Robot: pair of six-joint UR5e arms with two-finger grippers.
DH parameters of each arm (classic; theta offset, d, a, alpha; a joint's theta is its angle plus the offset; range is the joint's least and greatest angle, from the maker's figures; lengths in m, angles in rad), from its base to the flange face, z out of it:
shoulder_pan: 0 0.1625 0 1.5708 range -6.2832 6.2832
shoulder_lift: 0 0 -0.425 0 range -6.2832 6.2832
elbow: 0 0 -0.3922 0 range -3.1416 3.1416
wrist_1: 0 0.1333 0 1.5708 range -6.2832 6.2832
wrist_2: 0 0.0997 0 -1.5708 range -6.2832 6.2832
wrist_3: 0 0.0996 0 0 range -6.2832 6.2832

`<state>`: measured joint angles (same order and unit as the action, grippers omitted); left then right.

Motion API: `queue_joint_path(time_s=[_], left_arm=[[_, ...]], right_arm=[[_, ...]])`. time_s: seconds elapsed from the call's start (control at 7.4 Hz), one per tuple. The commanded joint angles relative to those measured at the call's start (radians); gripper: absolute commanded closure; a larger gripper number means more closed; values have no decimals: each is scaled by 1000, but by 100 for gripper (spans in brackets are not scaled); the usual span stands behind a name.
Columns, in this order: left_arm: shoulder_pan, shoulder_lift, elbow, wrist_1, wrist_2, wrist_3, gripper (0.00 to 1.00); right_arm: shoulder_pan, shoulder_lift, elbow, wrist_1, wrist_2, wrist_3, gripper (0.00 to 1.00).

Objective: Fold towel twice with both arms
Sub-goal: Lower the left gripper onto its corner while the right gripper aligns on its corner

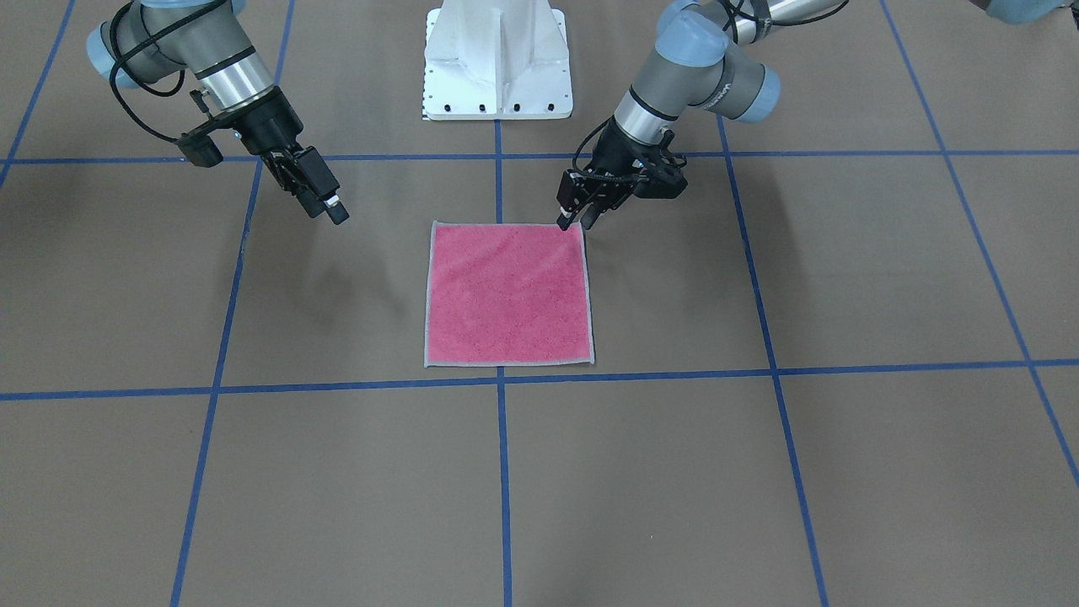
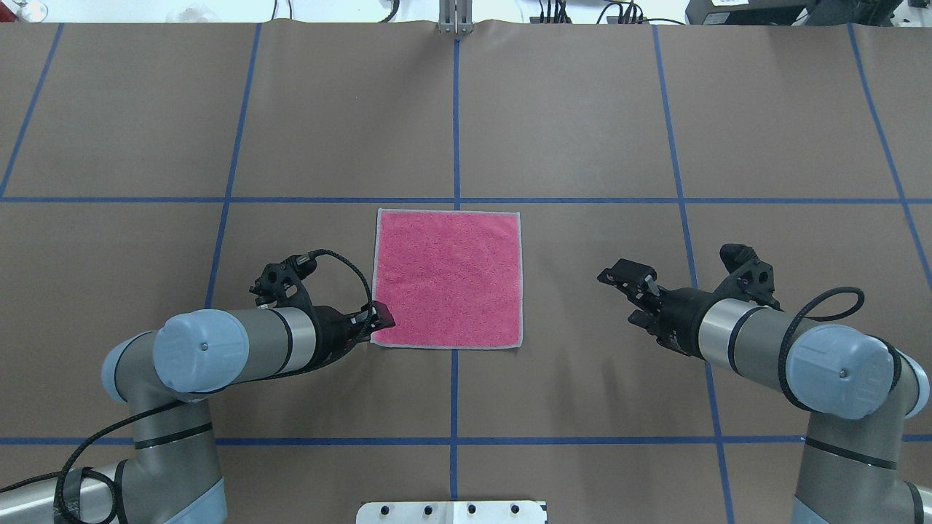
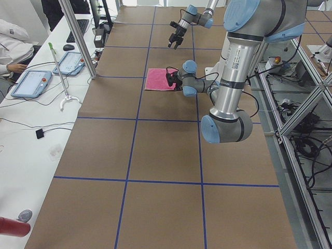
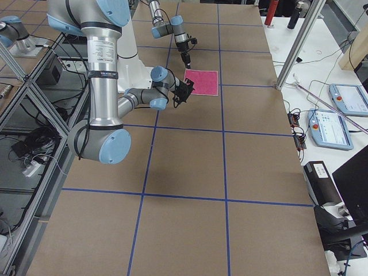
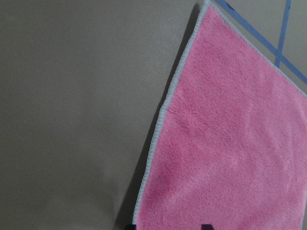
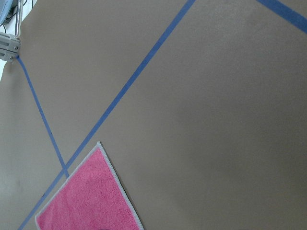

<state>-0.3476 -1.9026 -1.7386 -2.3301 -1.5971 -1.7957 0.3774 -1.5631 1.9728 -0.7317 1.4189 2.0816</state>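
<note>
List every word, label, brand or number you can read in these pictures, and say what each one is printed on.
Nothing here can be read with certainty.
Dark lettering on the left arm, along its upright tube: too small to read.
Dark lettering on the right arm, along its upright tube: too small to read.
The towel: no label or print visible.

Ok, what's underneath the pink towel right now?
The towel lies flat on the brown table covering, over a stretch of the blue tape line. Its underside is covered, so its colour, or anything thin beneath, cannot be seen.
</note>
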Motion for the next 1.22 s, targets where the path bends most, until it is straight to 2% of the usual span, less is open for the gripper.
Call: queue_joint_path(time_s=[0.0,0.27,0.41,0.68,0.81,1.08], left_arm=[[2,16,1,2,-1,2,46],[4,13,10,11,-1,15,47],[10,5,11,21,-1,15,58],[13,7,10,21,2,15,84],[13,13,10,21,3,15,87],[13,14,10,21,6,18,100]], right_arm=[[0,0,0,0,0,0,7],[-3,0,-2,0,0,0,7],[-5,0,-2,0,0,0,7],[-5,0,-2,0,-2,0,7],[-5,0,-2,0,-3,0,7],[-11,3,-2,-20,-5,0,7]])
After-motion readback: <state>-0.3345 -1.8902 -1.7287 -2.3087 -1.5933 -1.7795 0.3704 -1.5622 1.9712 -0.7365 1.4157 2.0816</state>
